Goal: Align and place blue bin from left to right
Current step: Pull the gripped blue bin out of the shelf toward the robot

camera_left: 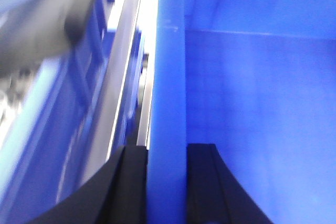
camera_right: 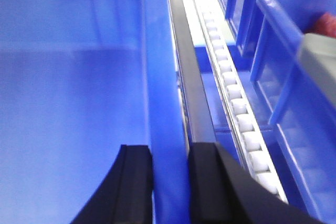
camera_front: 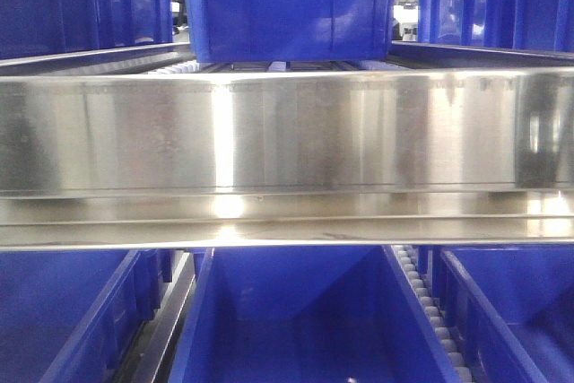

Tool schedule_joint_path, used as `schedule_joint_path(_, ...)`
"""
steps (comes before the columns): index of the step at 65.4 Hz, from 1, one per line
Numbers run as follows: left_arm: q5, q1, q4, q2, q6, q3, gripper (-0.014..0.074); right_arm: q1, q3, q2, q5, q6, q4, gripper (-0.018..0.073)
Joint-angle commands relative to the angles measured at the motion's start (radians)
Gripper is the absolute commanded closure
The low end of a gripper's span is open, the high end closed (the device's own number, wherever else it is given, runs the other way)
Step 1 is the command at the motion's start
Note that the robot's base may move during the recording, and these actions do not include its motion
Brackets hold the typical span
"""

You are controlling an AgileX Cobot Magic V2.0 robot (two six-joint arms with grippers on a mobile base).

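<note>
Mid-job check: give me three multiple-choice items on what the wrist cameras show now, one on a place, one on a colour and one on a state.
1. In the right wrist view, on which side of the blue bin wall being gripped does the roller track run?
A) left
B) right
C) inside the bin

2. What colour are the rollers?
A) white
B) black
C) red

3. How does the left hand stand to the bin's wall?
A) hanging clear above it
B) one finger on each side of it
C) both fingers inside the bin

Answers:
1 B: the track lies to the right of the wall, beyond a steel rail.
2 A: the rollers form a pale white row.
3 B: the black fingers flank the upright wall.
</note>
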State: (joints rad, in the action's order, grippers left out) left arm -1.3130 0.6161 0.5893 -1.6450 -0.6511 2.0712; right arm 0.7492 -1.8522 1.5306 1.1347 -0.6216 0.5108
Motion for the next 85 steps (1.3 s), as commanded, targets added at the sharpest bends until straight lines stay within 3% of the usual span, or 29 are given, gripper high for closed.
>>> schedule_joint_path(1,0.092,0.054,0.003,0.06,-0.051,-0.058,0.0707,0.039,0.053,-0.062,-0.137,-0.055,0.002,0.0725)
schedule_joint_path(9,0.092,0.097,0.016,0.132,-0.097,-0.165,0.0707,0.098,0.131,-0.124,-0.158,-0.123,0.078,0.0725)
schedule_joint_path(15,0.092,0.138,0.07,0.187,-0.158,-0.243,0.0707,0.155,0.17,-0.154,-0.134,-0.167,0.143,0.0725)
schedule_joint_path(24,0.092,0.188,0.097,0.244,-0.174,-0.324,0.0707,0.202,0.206,-0.177,-0.135,-0.206,0.157,0.0725)
schedule_joint_path(85,0.092,0.185,0.101,0.263,-0.178,-0.332,0.0707,0.241,0.29,-0.263,-0.125,-0.237,0.183,0.0725)
